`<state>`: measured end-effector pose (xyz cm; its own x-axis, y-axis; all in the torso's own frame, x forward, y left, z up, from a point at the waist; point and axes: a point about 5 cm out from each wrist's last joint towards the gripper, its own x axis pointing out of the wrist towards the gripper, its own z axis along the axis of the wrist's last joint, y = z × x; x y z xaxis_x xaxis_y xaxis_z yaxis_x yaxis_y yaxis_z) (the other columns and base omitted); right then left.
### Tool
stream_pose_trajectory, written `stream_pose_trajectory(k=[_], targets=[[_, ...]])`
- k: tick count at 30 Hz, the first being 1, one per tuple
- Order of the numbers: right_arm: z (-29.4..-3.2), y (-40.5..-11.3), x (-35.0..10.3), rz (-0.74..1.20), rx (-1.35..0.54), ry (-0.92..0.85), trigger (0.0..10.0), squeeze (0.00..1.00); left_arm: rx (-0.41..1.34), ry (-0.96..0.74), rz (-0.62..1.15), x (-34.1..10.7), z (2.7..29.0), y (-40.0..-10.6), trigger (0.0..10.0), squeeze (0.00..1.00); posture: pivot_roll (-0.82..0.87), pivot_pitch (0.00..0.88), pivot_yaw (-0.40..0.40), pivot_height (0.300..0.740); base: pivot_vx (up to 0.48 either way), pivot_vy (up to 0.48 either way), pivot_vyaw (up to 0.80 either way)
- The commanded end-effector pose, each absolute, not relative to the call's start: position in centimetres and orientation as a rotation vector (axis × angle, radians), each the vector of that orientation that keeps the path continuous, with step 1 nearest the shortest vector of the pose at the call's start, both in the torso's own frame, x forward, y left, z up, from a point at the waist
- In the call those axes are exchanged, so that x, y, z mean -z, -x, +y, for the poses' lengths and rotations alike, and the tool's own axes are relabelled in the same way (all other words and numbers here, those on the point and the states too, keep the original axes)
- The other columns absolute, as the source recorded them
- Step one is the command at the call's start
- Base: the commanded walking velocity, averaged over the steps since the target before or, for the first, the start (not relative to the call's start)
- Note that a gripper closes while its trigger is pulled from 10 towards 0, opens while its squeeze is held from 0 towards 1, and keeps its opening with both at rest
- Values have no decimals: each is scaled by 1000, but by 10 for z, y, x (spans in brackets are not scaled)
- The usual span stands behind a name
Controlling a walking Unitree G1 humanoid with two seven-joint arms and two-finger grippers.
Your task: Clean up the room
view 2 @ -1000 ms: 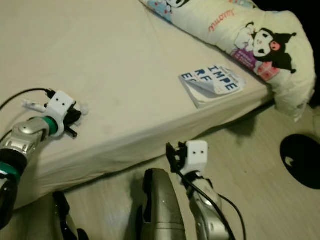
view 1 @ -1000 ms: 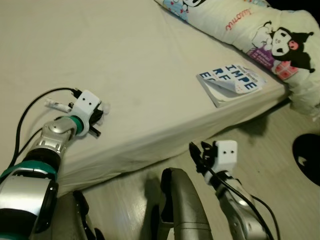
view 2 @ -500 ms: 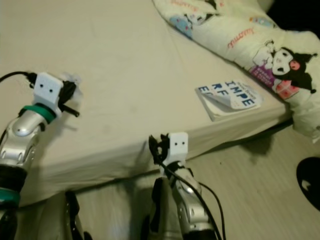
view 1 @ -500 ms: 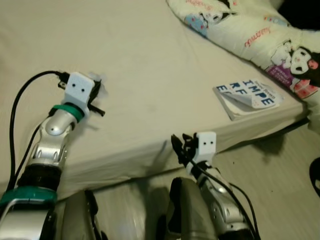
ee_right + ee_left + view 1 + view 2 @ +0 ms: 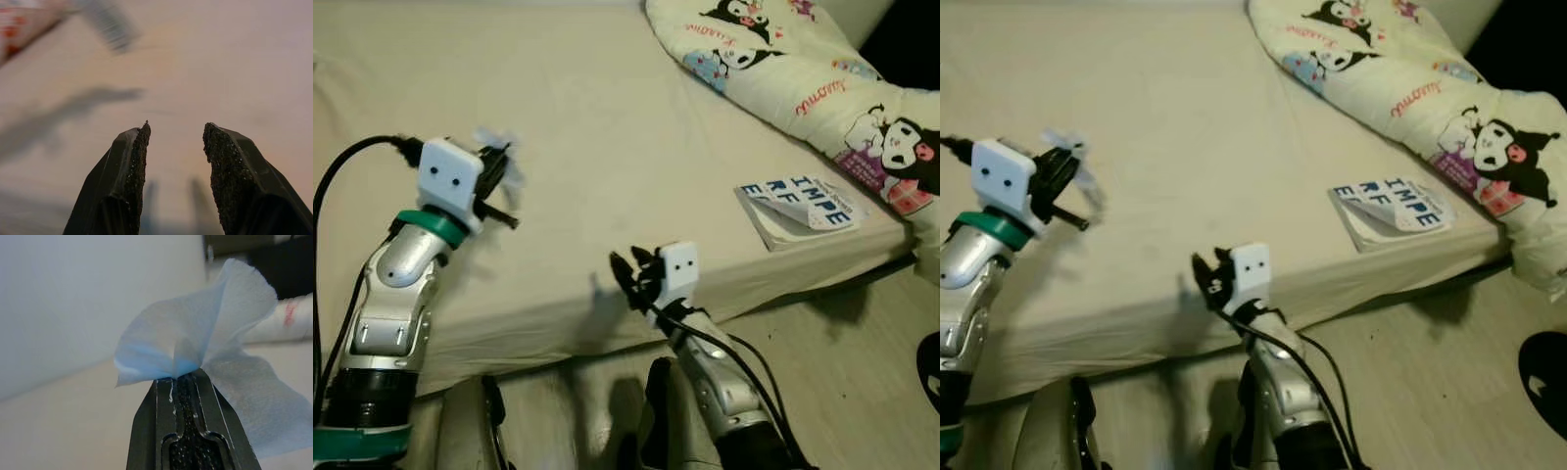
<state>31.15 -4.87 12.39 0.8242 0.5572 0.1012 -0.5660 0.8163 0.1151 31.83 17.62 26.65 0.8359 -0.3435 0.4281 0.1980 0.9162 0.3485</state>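
Two grippers are raised over the cream bed (image 5: 607, 127). The left gripper (image 5: 183, 377) is pinched tight on a pale blue tissue (image 5: 195, 338), held up clear of the sheet. The right gripper (image 5: 175, 134) hovers at the bed's near edge, fingers parted and empty. A paperback book (image 5: 800, 209) lies near the bed's corner beside a cartoon-print duvet (image 5: 803, 69).

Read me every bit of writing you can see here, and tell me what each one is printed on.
"IMPE", "RF", "E": large dark blue letters on the white paperback book lying near the bed's edge; a curled cover flap cuts off the rest.
Red script on the cream cartoon-print blanket: too blurred to read for certain.
Small print at the book's top edge: too small to read.
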Motion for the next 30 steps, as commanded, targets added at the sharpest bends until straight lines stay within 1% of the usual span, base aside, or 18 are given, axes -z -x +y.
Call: stream_pose_trajectory(k=[1, 2, 4, 5, 7, 8, 9, 11, 13, 18, 19, 24, 27, 30], targets=[[-45, -307, -118, -61, -630, -125, 10000, 0, 358, -273, -497, -268, 161, -314, 0, 0, 108, 94, -74, 493, 0, 0, 0], [-45, -307, -118, -61, -630, -125, 10000, 0, 358, -273, -497, -268, 161, -314, 0, 0, 108, 94, -74, 493, 0, 0, 0], [-38, -305, -127, -137, -610, -98, 10000, 0, 400, -232, -488, -268, 149, -314, 0, 0, 97, 93, -60, 493, 0, 0, 0], [-38, -305, -127, -137, -610, -98, 10000, 0, 400, -232, -488, -268, 149, -314, 0, 0, 97, 93, -60, 493, 0, 0, 0], [-37, -307, -139, -222, -549, -90, 10000, 0, 422, -197, -480, -267, 141, -315, 0, 0, 97, 93, -57, 493, 0, 0, 0], [-37, -308, -146, -270, -527, -71, 10000, 718, 434, -183, -480, -269, 138, -315, 0, 0, 94, 94, -52, 493, 0, 0, 0], [-38, -308, -155, -327, -505, -48, 10000, 1000, 449, -168, -480, -271, 136, -315, 0, 0, 92, 92, -47, 493, 0, 0, 0], [-38, -308, -155, -327, -505, -48, 10000, 1000, 449, -168, -480, -271, 136, -315, 0, 0, 92, 92, -47, 493, 0, 0, 0], [-39, -307, -168, -416, -507, -1, 10000, 1000, 476, -145, -475, -274, 133, -315, 0, 0, 87, 91, -39, 493, 0, 0, 0], [-37, -306, -174, -461, -536, 41, 10000, 1000, 492, -129, -461, -277, 132, -313, 0, 0, 85, 90, -38, 493, 0, 0, 0], [-35, -306, -173, -460, -565, 63, 10000, 0, 505, -114, -460, -279, 130, -312, 0, 0, 83, 86, -34, 493, 0, 0, 0], [-26, -305, -167, -431, -621, 52, 10000, 0, 572, -38, -461, -286, 121, -306, 0, 0, 85, 84, -34, 493, 0, 0, 0], [-22, -306, -167, -431, -621, 50, 10000, 0, 594, -12, -461, -289, 118, -304, 0, 0, 91, 84, -33, 493, 0, 0, 0], [-13, -312, -169, -441, -588, 59, 10000, 0, 676, 38, -459, -293, 108, -295, 0, 0, 95, 85, -33, 493, 0, 0, 0]])
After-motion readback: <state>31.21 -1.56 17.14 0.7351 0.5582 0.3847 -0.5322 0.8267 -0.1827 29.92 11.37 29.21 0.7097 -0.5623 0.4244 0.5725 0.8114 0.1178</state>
